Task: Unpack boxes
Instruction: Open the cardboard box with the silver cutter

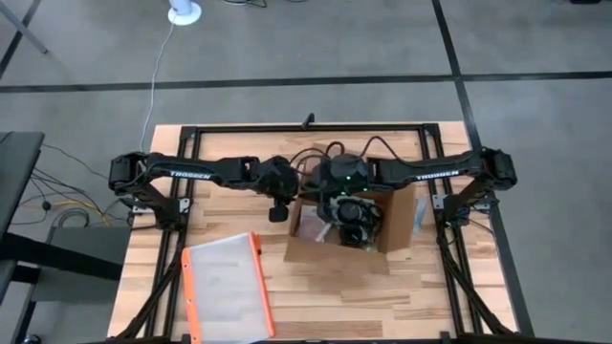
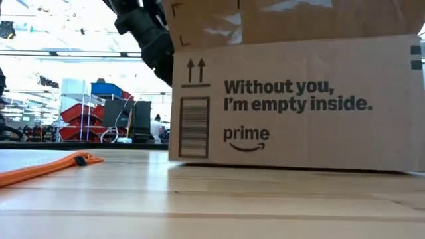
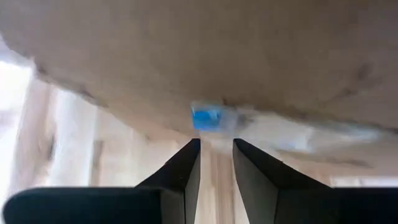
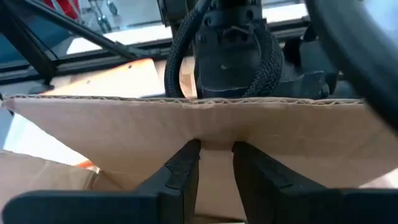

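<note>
Now, box: brown cardboard box (image 1: 354, 229) on the counter (image 1: 411, 296), flaps up and open at the top, printed side and barcode facing the low camera.
Long axis: across the counter, running from the left arm's side to the right arm's side of the box.
Contents: something pale and wrapped just visible inside the box toward its left end; too small to name.
Left fingers (image 3: 216, 163): a narrow gap between them, nothing held; pointed at the box's wall from just outside its left end, a scrap of blue tape (image 3: 207, 117) on the cardboard right ahead.
Right fingers (image 4: 214, 163): a narrow gap too, set against the inner face of a raised flap (image 4: 186, 124); touching or gripping it cannot be told.
Right gripper place: over the left end of the box's open top, reaching down into it.
Nearer arm: right, already above the opening; left only beside the box.
Key relation: box interior directly below the right gripper, flap edge straight ahead of it; box wall ahead of the left fingers.
Step, as a judgement: likely opening or holding back a flap so the contents can come out.
Aside: orange-edged clear pouch (image 1: 227, 287) lying flat, well apart from the box on its left, toward the counter's front edge.
</note>
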